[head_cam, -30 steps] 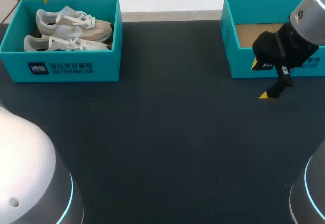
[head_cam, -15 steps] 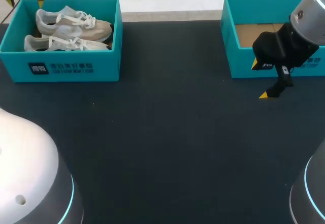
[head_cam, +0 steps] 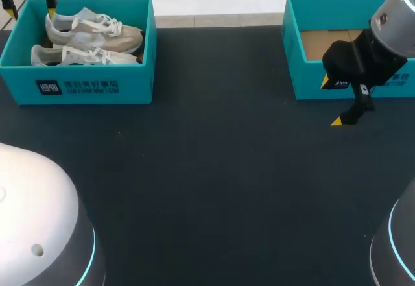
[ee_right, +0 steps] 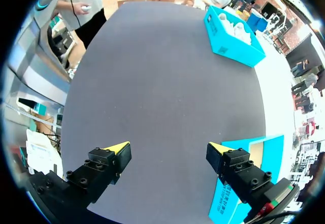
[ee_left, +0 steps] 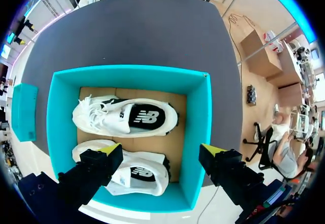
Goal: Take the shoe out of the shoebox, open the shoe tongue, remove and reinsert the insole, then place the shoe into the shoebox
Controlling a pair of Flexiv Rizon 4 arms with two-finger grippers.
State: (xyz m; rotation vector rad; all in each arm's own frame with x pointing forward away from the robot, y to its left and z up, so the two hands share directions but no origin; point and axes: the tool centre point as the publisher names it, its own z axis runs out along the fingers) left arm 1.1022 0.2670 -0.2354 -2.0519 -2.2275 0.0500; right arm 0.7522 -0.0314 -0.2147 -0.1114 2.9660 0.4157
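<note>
Landmark for all positions: the teal shoebox [head_cam: 84,86] holding the pair of sneakers.

1. Table [head_cam: 207,182]: dark mat surface; the shoebox stands on it at the far left side.

2. Right gripper [head_cam: 331,102]: well apart from the shoebox, off to its right and slightly nearer the robot. Its yellow-tipped fingers are spread wide with nothing between them. In the right wrist view the gripper [ee_right: 167,148] hangs over bare table, with the shoebox [ee_right: 233,43] far ahead of it.

3. Second teal box [head_cam: 311,88]: same far row as the shoebox, well to its right, just behind the right gripper. A cardboard floor shows inside.

4. Near sneaker [head_cam: 84,56]: white and beige, lying lengthwise inside the shoebox against its front wall, heel toward the box's left end.

5. Far sneaker [head_cam: 94,30]: inside the shoebox along its back wall, same heading, just beside the near one. The left wrist view shows both upright, their insoles visible through the openings.

6. Left gripper [head_cam: 29,4]: above the shoebox's back left corner, released and empty. In the left wrist view the gripper [ee_left: 160,150] has one finger [ee_left: 99,165] over the far sneaker [ee_left: 137,176] and the other at the box's end wall [ee_left: 198,132].
</note>
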